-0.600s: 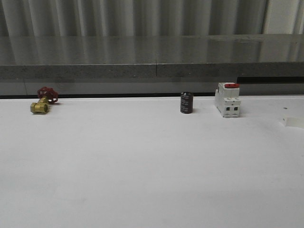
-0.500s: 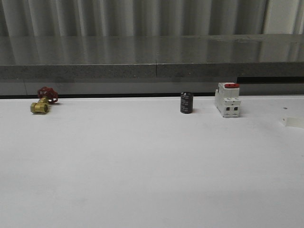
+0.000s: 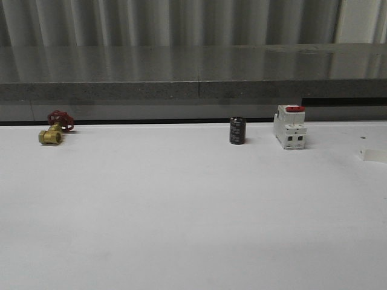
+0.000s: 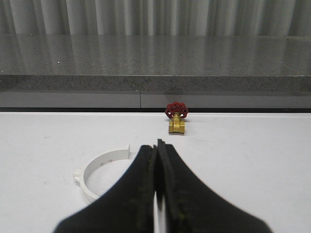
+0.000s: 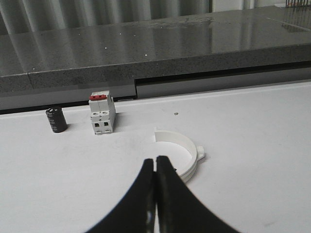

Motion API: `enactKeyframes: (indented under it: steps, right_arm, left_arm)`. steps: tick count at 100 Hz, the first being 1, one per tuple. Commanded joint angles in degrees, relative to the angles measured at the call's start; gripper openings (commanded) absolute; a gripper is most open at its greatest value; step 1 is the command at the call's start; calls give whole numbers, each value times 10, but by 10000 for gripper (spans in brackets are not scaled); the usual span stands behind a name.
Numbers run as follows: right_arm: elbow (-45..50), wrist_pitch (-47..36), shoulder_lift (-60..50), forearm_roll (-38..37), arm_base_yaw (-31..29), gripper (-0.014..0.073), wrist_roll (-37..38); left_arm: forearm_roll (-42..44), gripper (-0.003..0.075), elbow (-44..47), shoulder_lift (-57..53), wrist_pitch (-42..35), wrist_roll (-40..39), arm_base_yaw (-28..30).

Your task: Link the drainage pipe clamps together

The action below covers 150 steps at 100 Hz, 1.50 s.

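Both grippers are pressed shut and empty: the left gripper point(image 4: 156, 150) has one clamp half point(image 4: 99, 172) lying near at its ten o'clock, the right gripper point(image 5: 155, 165) the other half point(image 5: 182, 153) at its one o'clock.

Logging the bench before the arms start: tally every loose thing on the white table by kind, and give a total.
White plastic semicircular pipe clamp halves: 2
Brass valve with a red handwheel: 1
Black cylinder: 1
White block with a red top: 1
Total: 5
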Motion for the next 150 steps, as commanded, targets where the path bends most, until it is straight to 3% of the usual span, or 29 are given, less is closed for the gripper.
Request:
enactKeyframes:
  steps: [1, 23, 47, 57, 74, 103, 117, 136, 150]
  right_arm:
    - [-10, -51, -10, 0, 0, -64, -1]
    - [-10, -51, -10, 0, 0, -64, -1]
    - [-10, -51, -10, 0, 0, -64, -1]
    - [-10, -51, -10, 0, 0, -64, -1]
    - [-10, -51, -10, 0, 0, -64, -1]
    - [-10, -51, -10, 0, 0, -64, -1]
    - [-10, -51, -10, 0, 0, -64, -1]
    - [-10, -51, -10, 0, 0, -64, -1]
    - [-10, -51, -10, 0, 0, -64, -1]
  left_arm:
    - [-4, -21, 25, -16, -46, 1, 1]
    - [-4, -21, 7, -16, -39, 1, 1]
    - [-4, -21, -94, -3, 34, 1, 1]
    - [-4, -21, -141, 27, 72, 1, 1]
    - [-4, -21, -228, 93, 204, 1, 1]
    - [-4, -16, -292, 231, 215, 1, 1]
    - [-4, 98, -329, 306, 221, 1, 1]
    - [0, 450, -382, 404, 225, 1, 1]
    - [19, 478, -434, 476, 240, -4, 11]
